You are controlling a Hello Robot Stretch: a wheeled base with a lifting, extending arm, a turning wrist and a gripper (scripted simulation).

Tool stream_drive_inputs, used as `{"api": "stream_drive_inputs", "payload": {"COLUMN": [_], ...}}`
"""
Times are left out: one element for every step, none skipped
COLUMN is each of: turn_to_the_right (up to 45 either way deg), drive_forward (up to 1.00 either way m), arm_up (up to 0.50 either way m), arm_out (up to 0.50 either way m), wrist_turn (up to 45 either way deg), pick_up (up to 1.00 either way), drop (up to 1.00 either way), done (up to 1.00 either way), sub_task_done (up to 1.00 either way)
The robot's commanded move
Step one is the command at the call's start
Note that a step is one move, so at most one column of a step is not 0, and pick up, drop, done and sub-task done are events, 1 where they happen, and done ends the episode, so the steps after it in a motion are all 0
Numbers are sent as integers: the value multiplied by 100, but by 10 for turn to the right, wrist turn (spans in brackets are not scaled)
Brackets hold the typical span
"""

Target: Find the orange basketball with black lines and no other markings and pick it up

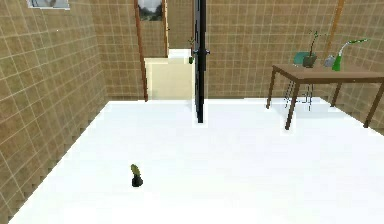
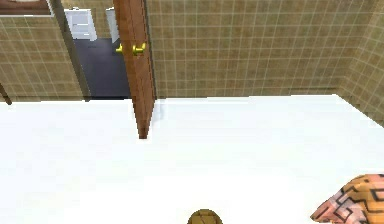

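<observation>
Though it may be the basketball, the orange patterned blob (image 2: 355, 200) at the arm side view's bottom right needs a closer look; a brown round blob (image 2: 204, 217) lies near. Jaw state, and its place relative to the jaws: cannot tell. Back off, check markings first.

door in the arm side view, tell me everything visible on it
The door is a brown, wood-look slab. It stands open and upright and is seen nearly edge-on, so it reads as a narrow tall panel. A gold handle sticks out near its upper part, toward the view's left. Its bottom edge meets the white floor. Left of it, the doorway opens onto a darker room. The tan tiled wall runs off to its right.
</observation>
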Motion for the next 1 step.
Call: {"api": "stream_drive_inputs", "payload": {"turn_to_the_right": [0], "drive_forward": [0], "arm_up": [10], "arm_out": [0], "wrist_turn": [0], "pick_up": [0], "drop": [0], "done": [0], "sub_task_done": [0]}}
